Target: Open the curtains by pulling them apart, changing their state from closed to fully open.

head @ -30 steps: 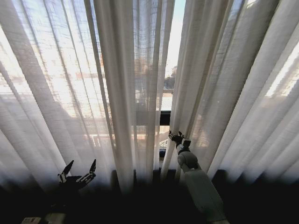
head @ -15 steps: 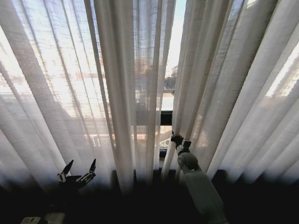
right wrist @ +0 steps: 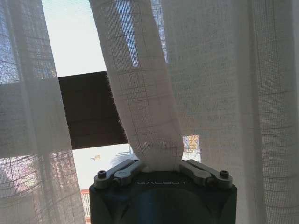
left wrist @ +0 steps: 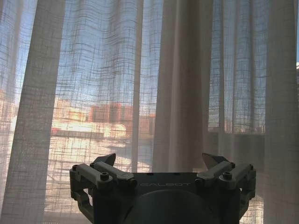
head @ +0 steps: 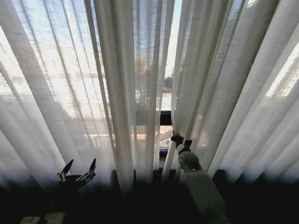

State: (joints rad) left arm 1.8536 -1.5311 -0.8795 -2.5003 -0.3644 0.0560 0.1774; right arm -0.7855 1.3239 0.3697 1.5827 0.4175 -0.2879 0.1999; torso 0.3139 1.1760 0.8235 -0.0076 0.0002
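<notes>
Sheer cream pleated curtains (head: pixel 140 84) barely parted; our right gripper (right wrist: pixel 159 169) clamps the right panel's edge. Thin weave may slip. Left gripper (head: pixel 77 173) idles low, fingers spread.

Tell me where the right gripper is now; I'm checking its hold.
In the head view, the right gripper is right of centre, low at the narrow gap, shut on the inner edge of the right sheer cream pleated curtain, beside the dark window frame bar.

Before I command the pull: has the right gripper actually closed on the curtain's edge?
Yes, in the right wrist view the right gripper has its fingers pinched on a bunched fold of the right curtain.
</notes>
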